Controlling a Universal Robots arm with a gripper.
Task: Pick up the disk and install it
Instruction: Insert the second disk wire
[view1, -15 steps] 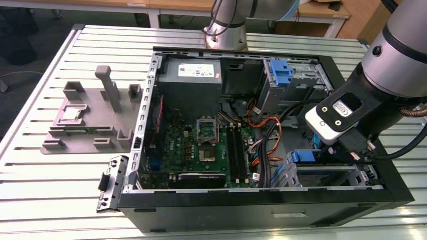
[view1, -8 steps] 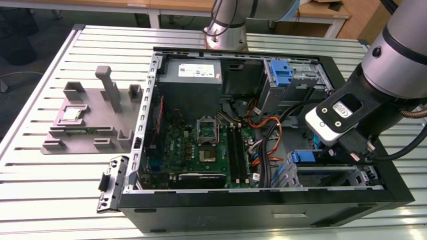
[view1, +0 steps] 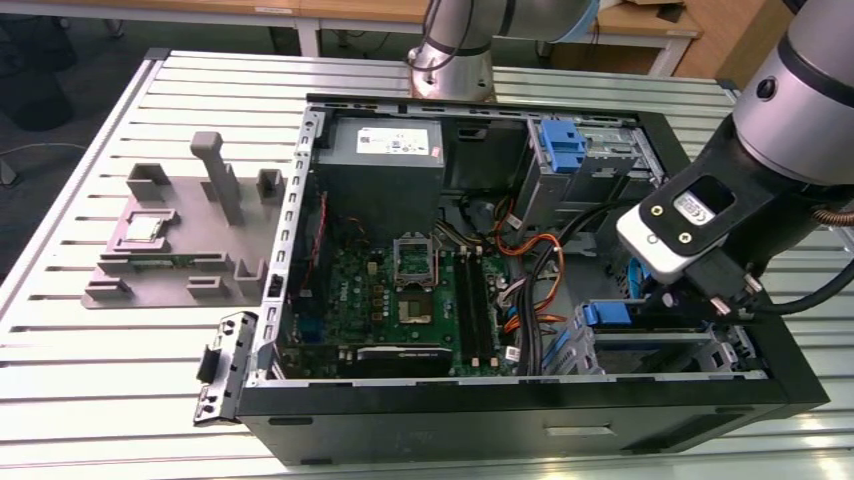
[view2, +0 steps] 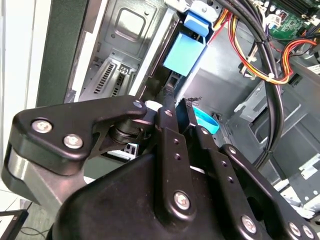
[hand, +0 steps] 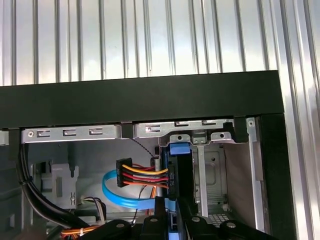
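Reaching for the disk (hand: 172, 175) on edge inside the computer case (view1: 534, 425).
The gripper (view2: 176, 116) has its fingers slightly open at the disk, near the case's corner, beside the metal drive cage (hand: 215, 170).

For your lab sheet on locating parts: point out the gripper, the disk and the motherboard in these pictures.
gripper (view2: 175, 107): second wrist view, between its fingertips.
disk (hand: 174, 176): first wrist view, dark edge under the blue tab.
motherboard (view1: 400, 300): exterior view, green board surface.
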